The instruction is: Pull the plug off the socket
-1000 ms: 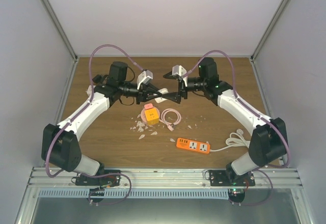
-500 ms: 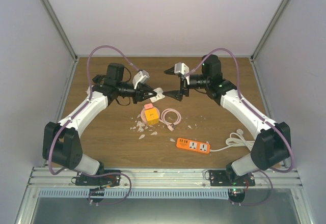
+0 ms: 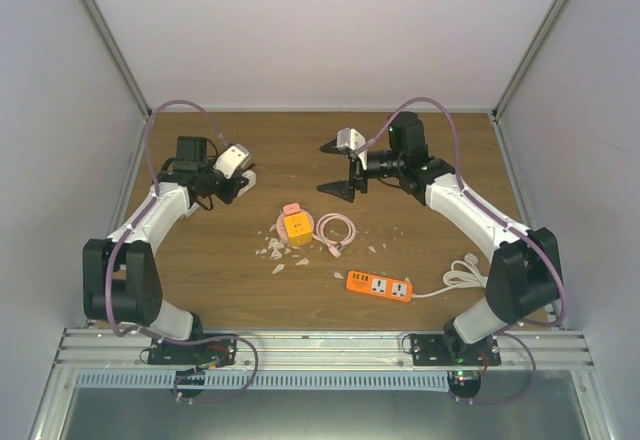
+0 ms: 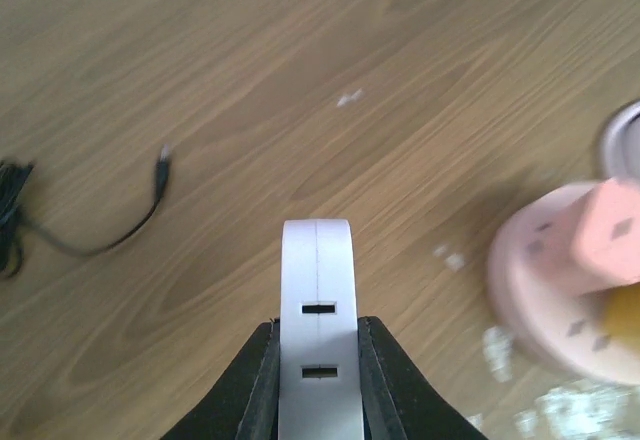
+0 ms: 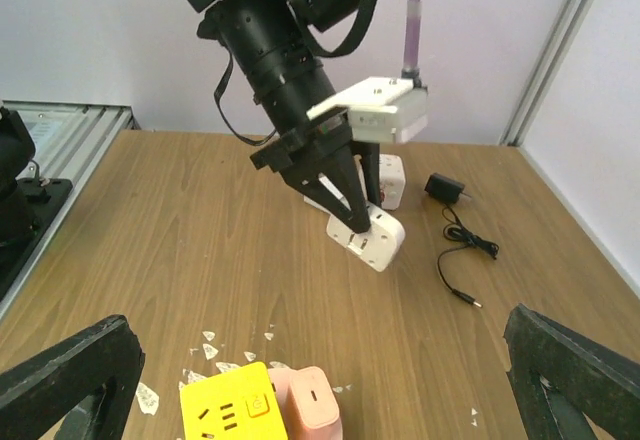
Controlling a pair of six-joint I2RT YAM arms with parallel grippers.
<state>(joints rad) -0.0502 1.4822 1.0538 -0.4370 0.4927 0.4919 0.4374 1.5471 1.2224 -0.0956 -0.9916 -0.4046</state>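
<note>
My left gripper (image 3: 240,184) is shut on a white socket adapter (image 4: 318,290) with two slots in its face. In the right wrist view the adapter (image 5: 368,238) is held above the table in the left gripper (image 5: 355,222). A second white block (image 5: 388,180) stands just behind it. A yellow socket cube (image 3: 297,226) with a pink plug (image 3: 291,209) against it sits mid-table, and both show in the right wrist view (image 5: 232,415), (image 5: 312,407). My right gripper (image 3: 336,170) is wide open and empty, above the table behind the cube.
A coiled pink cable (image 3: 336,230) lies right of the cube. An orange power strip (image 3: 380,285) with a white cord (image 3: 466,276) lies at the front right. White scraps (image 3: 272,252) litter the middle. A black adapter (image 5: 440,188) with a thin cable lies near the white blocks.
The two grippers were close together over the middle. My left arm has swung left with the white adapter and lowered it toward the table. My right gripper stays near the middle, open.
</note>
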